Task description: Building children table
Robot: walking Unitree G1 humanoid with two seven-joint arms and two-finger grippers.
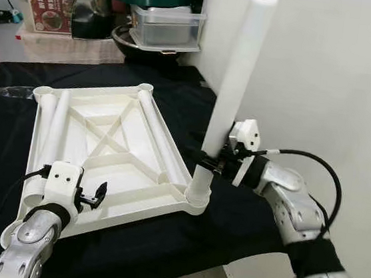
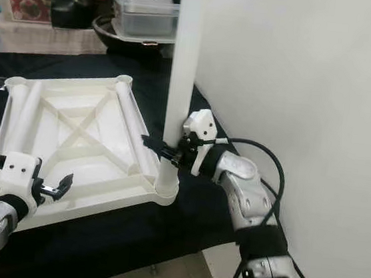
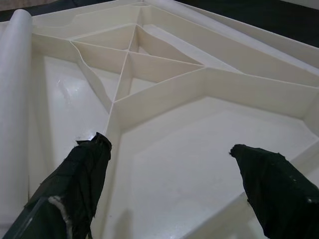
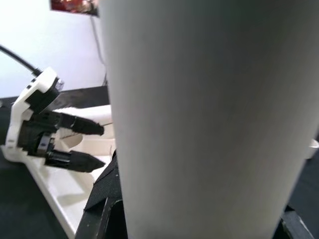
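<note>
I've got the right gripper [image 1: 211, 161] clamped low on the leg [image 1: 236, 91] by the tabletop [image 1: 113, 154] corner; rigid, light, slick plastic. Left gripper [image 1: 97, 194] is apart.

A black-covered table [image 1: 171, 90] carries an upturned white tabletop [image 1: 104, 143]; storage boxes [image 1: 161, 25] stand behind that tabletop.

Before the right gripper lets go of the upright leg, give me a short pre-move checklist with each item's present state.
1. Right gripper shut on upright leg, low on it: ok.
2. Leg's foot set in the corner socket of the tabletop: ok.
3. Leg fully seated or locked in the socket: cannot tell.
4. Leg straight: not ok, it leans slightly in the left eye view.
5. Left gripper open over the tabletop's near edge, holding nothing: ok.
6. Spare legs lying inside the tabletop, apart from the socket: ok.
</note>
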